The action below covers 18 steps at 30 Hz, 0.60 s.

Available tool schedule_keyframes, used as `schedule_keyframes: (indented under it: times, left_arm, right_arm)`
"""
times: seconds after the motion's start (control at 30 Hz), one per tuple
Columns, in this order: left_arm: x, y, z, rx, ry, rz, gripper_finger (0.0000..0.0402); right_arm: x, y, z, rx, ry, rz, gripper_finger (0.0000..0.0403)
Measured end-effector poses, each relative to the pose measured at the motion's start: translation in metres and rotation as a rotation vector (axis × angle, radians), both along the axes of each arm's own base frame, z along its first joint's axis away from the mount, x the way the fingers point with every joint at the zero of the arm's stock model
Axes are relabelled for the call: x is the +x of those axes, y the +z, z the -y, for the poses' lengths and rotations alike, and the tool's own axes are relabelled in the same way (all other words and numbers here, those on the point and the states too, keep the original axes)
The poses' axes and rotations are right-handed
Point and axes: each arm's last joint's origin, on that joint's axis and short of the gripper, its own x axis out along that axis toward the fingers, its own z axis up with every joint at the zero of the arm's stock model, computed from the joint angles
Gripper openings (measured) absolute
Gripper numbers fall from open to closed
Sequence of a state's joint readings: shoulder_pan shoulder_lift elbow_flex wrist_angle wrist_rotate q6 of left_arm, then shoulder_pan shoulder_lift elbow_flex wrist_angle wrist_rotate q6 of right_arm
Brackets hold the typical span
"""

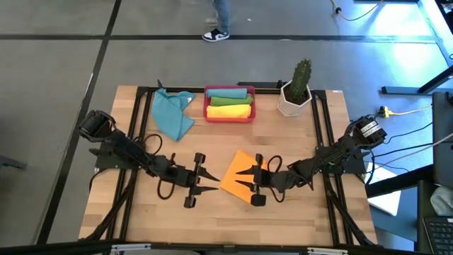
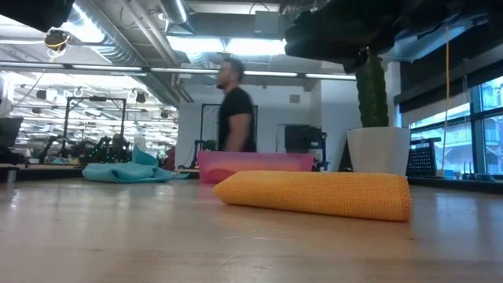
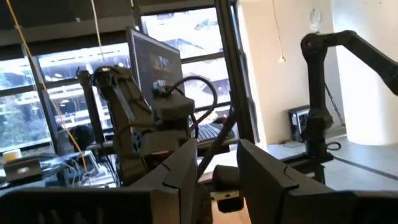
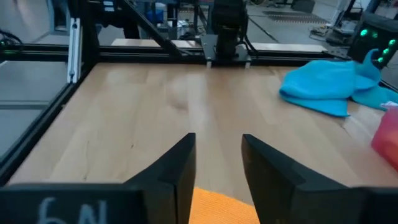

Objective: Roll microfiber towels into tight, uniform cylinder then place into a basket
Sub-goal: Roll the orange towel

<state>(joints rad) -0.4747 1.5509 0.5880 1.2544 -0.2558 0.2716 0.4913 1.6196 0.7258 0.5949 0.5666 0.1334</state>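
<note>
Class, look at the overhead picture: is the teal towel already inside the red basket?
No. The teal towel lies crumpled on the table to the left of the red basket, which holds only rolled green, yellow and blue towels.

The person (image 1: 220,19) was cut off by the high view's top edge, only legs and shoes being shown. In the right wrist view, the red basket (image 4: 386,136) was cropped at the edge and blurred, and most of the orange towel (image 4: 219,208) was hidden behind the fingers.
</note>
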Motion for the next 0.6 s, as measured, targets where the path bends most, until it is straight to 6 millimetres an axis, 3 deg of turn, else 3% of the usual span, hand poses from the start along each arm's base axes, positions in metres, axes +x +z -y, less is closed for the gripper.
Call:
schedule_keyframes:
  times: [0.23,0.6]
  left_arm:
    - [0.0,0.002,-0.001,-0.015,0.022,0.016,0.0105]
    - [0.004,0.002,-0.011,-0.013,0.059,0.016,0.0105]
  right_arm:
    - [0.001,-0.003,-0.002,0.079,0.028,-0.011,0.0131]
    - [0.011,-0.05,-0.003,0.136,-0.023,-0.123,0.0131]
